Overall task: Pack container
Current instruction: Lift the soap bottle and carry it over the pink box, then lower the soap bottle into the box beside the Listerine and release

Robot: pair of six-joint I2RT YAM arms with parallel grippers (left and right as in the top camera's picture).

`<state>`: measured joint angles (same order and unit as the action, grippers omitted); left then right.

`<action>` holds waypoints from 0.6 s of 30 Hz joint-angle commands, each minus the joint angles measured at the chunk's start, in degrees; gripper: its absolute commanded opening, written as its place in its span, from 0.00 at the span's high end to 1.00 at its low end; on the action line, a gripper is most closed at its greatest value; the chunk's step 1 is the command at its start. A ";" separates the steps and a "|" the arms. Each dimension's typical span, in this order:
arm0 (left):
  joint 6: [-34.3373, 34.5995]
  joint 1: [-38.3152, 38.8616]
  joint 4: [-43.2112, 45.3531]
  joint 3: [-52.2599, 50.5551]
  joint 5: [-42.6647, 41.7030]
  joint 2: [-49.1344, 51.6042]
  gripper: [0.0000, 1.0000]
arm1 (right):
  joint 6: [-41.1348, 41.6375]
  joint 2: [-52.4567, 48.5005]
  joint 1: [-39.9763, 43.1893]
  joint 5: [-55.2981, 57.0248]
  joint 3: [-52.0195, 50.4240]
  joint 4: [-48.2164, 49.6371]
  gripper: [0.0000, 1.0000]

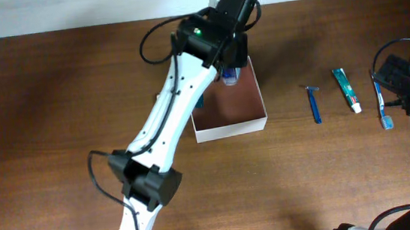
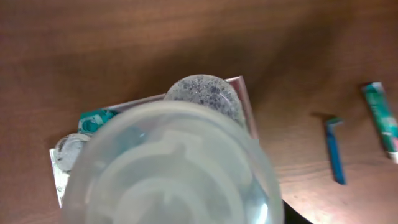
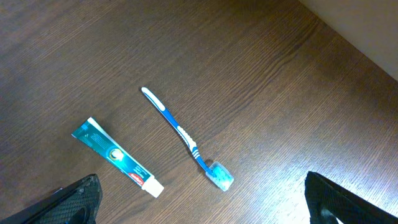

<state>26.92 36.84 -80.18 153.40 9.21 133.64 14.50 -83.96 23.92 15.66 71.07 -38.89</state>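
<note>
The container (image 1: 230, 129), a shallow white box with a reddish-brown inside, sits mid-table. My left gripper (image 1: 231, 69) hangs over its far edge, shut on a clear round plastic bottle (image 2: 174, 168) that fills the left wrist view and hides the fingers. Behind the bottle, the container (image 2: 57, 177) holds a round speckled lid (image 2: 202, 93) and a teal packet (image 2: 96, 118). At the far right my right gripper (image 3: 202, 199) stands open above a blue toothbrush (image 3: 186, 140) and a teal toothpaste tube (image 3: 115, 155), touching neither.
A blue razor (image 1: 313, 104) lies right of the container, then the toothpaste tube (image 1: 347, 90) and the toothbrush (image 1: 382, 105). The left arm (image 1: 168, 118) stretches diagonally across the table's left half. The table's far edge meets a pale wall.
</note>
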 commanded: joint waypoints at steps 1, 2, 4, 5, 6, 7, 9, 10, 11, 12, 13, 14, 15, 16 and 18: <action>2.23 -0.28 -0.20 1.46 3.98 1.33 0.82 | -0.35 -0.11 0.15 1.11 0.50 0.15 0.01; 2.27 -0.31 -0.35 1.46 4.20 1.62 0.82 | -0.35 -0.11 0.15 1.11 0.50 0.17 0.01; 2.47 -0.37 -0.59 1.44 4.15 2.38 0.82 | -0.35 -0.11 0.15 1.11 0.50 0.17 0.01; 2.97 -0.37 -0.74 1.42 4.26 2.71 0.82 | -0.35 -0.11 0.15 1.11 0.50 0.15 0.02; 3.56 -0.37 -0.94 1.42 4.37 3.02 0.82 | -0.35 -0.11 0.15 1.11 0.50 0.15 0.02; 3.74 -0.37 -1.05 1.42 4.44 3.30 0.82 | -0.35 -0.11 0.15 1.11 0.50 0.15 0.02; 5.22 -0.37 -1.73 1.42 5.75 4.07 0.82 | -0.35 -0.11 0.15 1.11 0.50 0.15 0.02; 5.84 -0.37 -2.21 1.42 6.43 4.35 0.82 | -0.35 -0.11 0.15 1.11 0.50 0.15 0.01; 6.23 -0.37 -2.69 1.42 6.75 4.79 0.82 | -0.35 -0.11 0.15 1.11 0.50 0.17 0.01; 6.34 -0.42 -3.19 1.42 6.67 5.18 0.82 | -0.35 -0.11 0.15 1.11 0.50 0.15 0.02; 6.34 -0.42 -3.63 1.40 6.69 5.51 0.82 | -0.35 -0.11 0.15 1.11 0.50 0.15 0.02; 6.34 -0.42 -3.98 1.40 6.71 5.88 0.82 | -0.35 -0.11 0.15 1.11 0.50 0.15 0.01; 6.34 -0.42 -4.33 1.40 6.69 6.10 0.82 | -0.35 -0.11 0.15 1.11 0.50 0.17 0.02; 6.34 -0.42 -4.35 1.40 6.71 6.32 0.82 | -0.35 -0.11 0.15 1.11 0.50 0.15 0.01; 6.34 -0.42 -4.24 1.38 6.71 6.56 0.82 | -0.35 -0.11 0.15 1.11 0.50 0.15 0.01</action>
<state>32.03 36.77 -84.68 153.38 14.00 140.14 14.46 -83.96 23.92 15.64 71.07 -38.89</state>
